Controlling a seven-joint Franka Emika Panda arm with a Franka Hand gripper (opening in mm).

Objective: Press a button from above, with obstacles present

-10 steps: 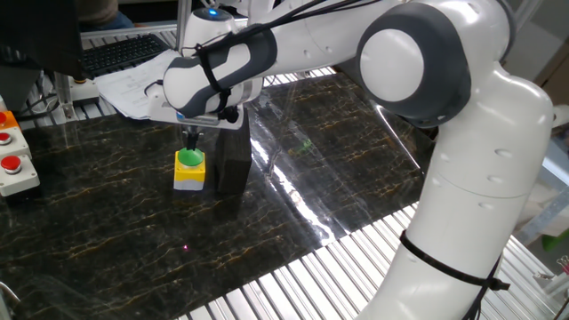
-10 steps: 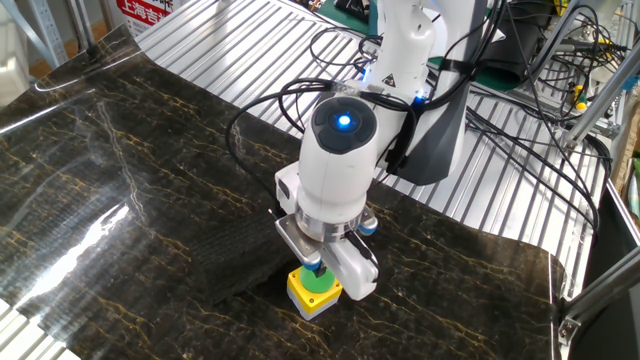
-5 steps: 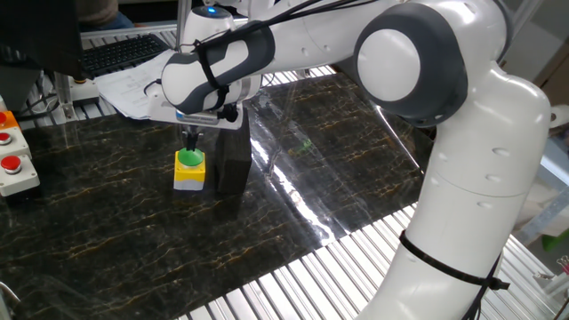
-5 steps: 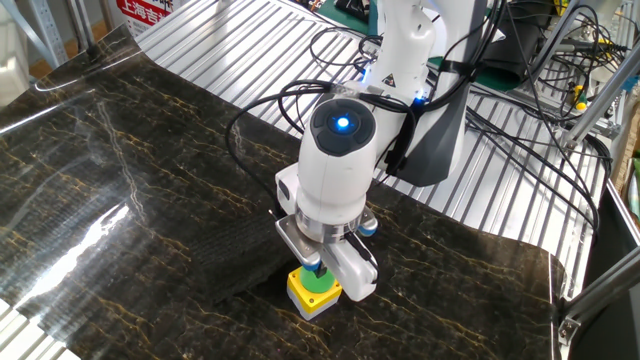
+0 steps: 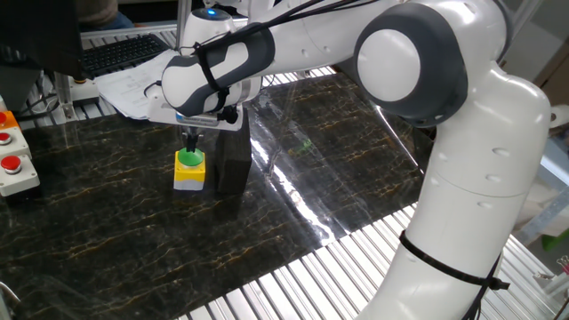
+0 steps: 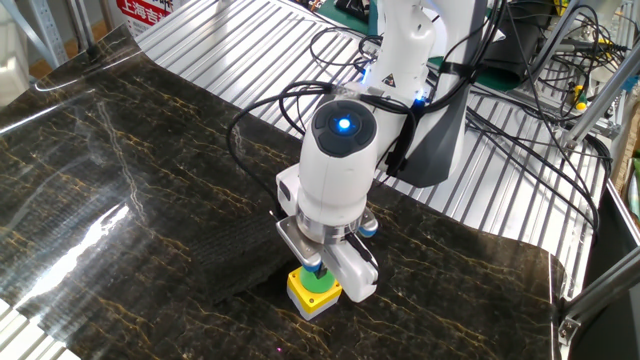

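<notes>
Dark marble-patterned sheeting covers the desk (image 5: 107,222), with ribbed metal showing past its edges and cables trailing beyond the far side in the other fixed view. Over it reaches the white arm (image 5: 462,160), its wrist bent down near the far left part of the desk in one fixed view. Next in size is the black block (image 5: 233,160), standing upright just beside the button box on the side toward the arm's base; in the other fixed view it shows as a dark shape left of the gripper. Two red buttons in a white housing (image 5: 12,164) sit well apart at the left edge.

The yellow box with the green cap (image 5: 189,168) sits on the desk close to the block. The gripper (image 5: 191,142) hangs straight above the cap, tip pointing down and very near or touching the green dome; contact cannot be confirmed. The fingers are together, and the tip reads as one dark shape.

The coming move is judged to be a short straight push downward. Sideways room is tight on the block's side, open toward the left edge and the near edge.
</notes>
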